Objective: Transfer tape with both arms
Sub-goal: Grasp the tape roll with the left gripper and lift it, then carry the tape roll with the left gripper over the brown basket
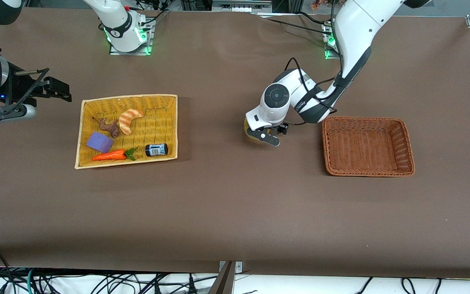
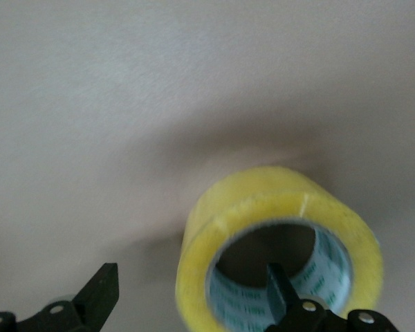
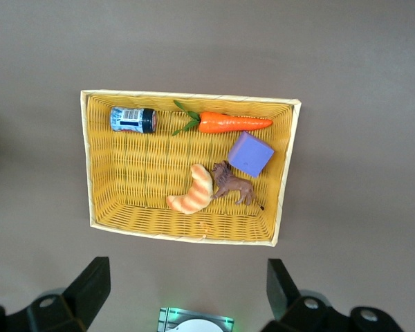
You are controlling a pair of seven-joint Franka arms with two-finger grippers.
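Reaching down to the middle of the brown table (image 1: 218, 212), the left arm (image 1: 353, 36) bends from its base at the table's top edge and lowers the left gripper (image 1: 268, 134) onto the tape (image 1: 248, 131). The tape is a yellowish translucent roll lying on the table between the two baskets, closer to the brown wicker basket (image 1: 368, 168). In the left wrist view the tape (image 2: 263, 200) lies flat with its wide round hole facing the camera. One black finger (image 2: 280, 285) sits inside the hole, the other finger (image 2: 100, 290) is outside the roll, well apart from it, so the jaws are spread wide and straddle one wall of the ring without clamping it.

The brown wicker basket sits toward the left arm's end of the table. The yellow wicker basket (image 1: 82, 134) sits toward the right arm's end. It holds a striped croissant (image 1: 129, 120), a small brown animal figure (image 1: 110, 127), a purple block (image 1: 99, 142), an orange carrot (image 1: 110, 155) with green leaves and a small black jar (image 1: 156, 149) with a blue label.

The right arm (image 1: 116, 20) waits, its right gripper (image 1: 51, 87) raised over the table edge at its own end, beside the yellow basket. In the right wrist view the two black fingers (image 3: 90, 287) are spread apart with nothing between them, looking down on the yellow basket (image 3: 88, 166).
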